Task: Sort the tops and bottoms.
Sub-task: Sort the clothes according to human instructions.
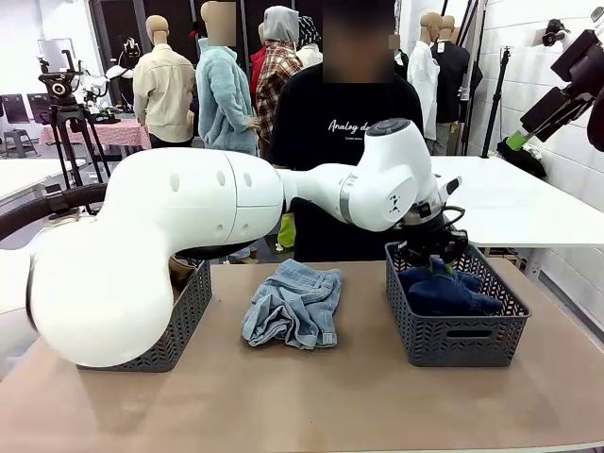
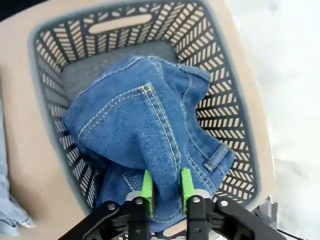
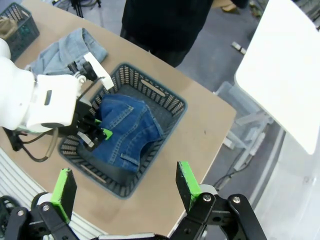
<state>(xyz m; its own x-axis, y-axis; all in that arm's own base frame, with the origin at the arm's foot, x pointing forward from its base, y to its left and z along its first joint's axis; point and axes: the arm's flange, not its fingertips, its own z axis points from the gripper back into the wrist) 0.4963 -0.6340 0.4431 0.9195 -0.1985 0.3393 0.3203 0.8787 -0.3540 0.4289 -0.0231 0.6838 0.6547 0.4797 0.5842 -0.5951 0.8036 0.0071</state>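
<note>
Dark denim bottoms (image 2: pixel 150 135) lie bunched inside the grey lattice basket (image 1: pixel 456 338) at the right side of the tabletop, filling most of its floor. The left gripper (image 2: pixel 165 186) hangs directly over that basket, its green pads (image 2: pixel 147 186) set a narrow gap apart with a fold of the denim between them; whether the cloth is pinched or already let go cannot be told from the frames. The pale denim bottoms (image 1: pixel 293 302) rest crumpled on the bare tabletop near its middle, outside any basket, so that item is judged unsorted. A second basket (image 1: pixel 184 316) stands at the left side, largely screened by the left arm; a scrap of tan cloth (image 3: pixel 7 24) shows inside it. The right gripper (image 3: pixel 125 190) is held high above the table's right corner, fingers spread wide and empty. Assessment: one bottom delivered, one outstanding; the tops' status cannot be confirmed
</note>
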